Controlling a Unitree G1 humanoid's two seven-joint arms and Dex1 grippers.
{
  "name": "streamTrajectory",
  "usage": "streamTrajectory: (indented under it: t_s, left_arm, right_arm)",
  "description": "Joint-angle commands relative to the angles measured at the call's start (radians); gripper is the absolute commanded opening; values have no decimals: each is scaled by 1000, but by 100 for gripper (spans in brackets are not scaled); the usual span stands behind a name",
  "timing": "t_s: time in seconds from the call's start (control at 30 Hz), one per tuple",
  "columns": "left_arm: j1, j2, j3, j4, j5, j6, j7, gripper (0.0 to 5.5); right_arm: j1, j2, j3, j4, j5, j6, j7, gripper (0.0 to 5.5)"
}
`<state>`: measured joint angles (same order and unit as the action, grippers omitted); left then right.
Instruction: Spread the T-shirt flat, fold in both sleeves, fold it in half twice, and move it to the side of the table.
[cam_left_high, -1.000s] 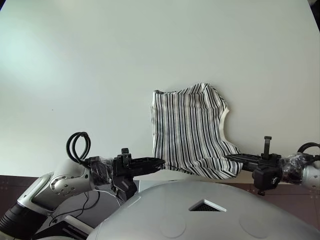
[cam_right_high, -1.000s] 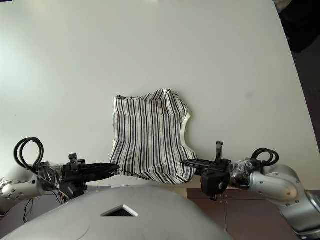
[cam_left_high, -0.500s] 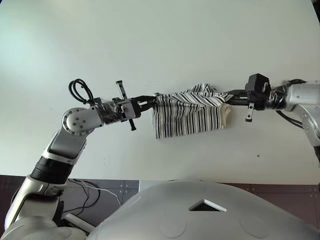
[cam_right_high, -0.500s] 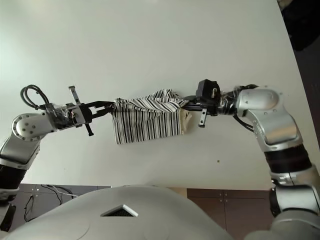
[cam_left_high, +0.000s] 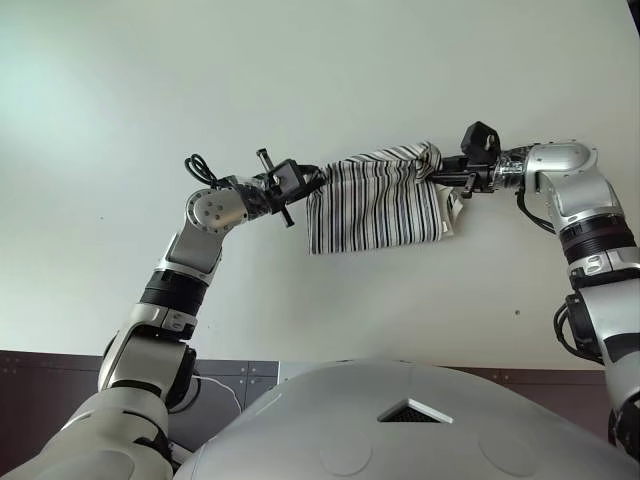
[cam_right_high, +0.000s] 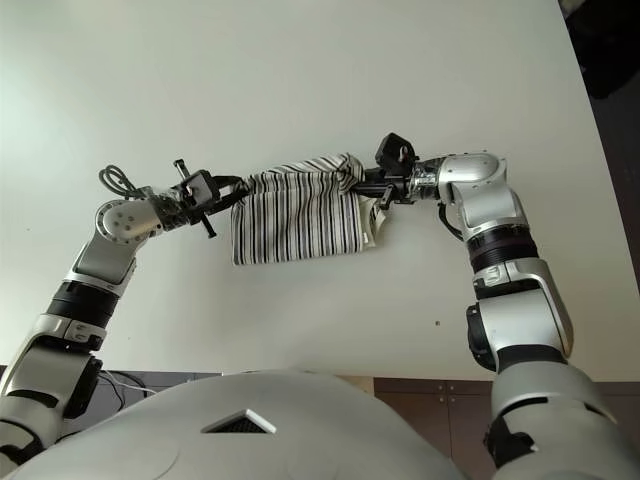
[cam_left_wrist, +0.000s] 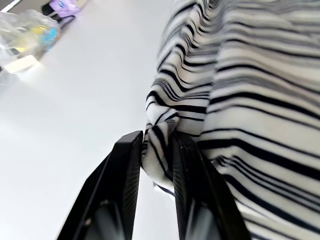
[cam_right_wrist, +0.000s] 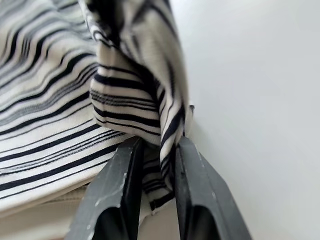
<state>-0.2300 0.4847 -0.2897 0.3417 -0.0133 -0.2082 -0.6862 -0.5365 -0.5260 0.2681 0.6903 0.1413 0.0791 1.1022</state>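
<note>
Over the table (cam_left_high: 300, 60), the left end effector (cam_left_high: 316, 179) and right end effector (cam_left_high: 440, 179) each pinch a T-shirt (cam_left_high: 375, 200) corner.

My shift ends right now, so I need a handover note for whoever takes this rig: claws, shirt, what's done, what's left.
Left claw: shut on the T-shirt at its far left corner.
Right claw: shut on its far right corner.
T-shirt: in the middle of the table, a striped rectangle stretched between the claws; no sleeves stick out.
Done, as it looks: sleeves folded in, first half fold brought over.
Left: let go, fold in half once more, move it to the side of the table.
</note>
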Motion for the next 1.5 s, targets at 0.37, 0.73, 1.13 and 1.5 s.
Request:
streamTrajectory:
  t_s: [0.37, 0.73, 1.13, 1.5]
  left_arm:
    - [-75, -57, 187, -66, -8, -22, 178, 100]
    - [24, 0, 138, -109, 85, -117, 123, 100]
    - [133, 9, 175, -250, 131, -128, 202, 100]
    - [293, -7, 235, -445, 157, -36, 320, 100]
  right_arm:
    - [85, 67, -186, -490, 185, 187, -131, 94]
    - [135, 109, 18, -192, 57, 137, -4, 94]
    - [266, -76, -208, 295, -3, -6, -396, 94]
    - [846, -147, -294, -484, 205, 409, -492, 94]
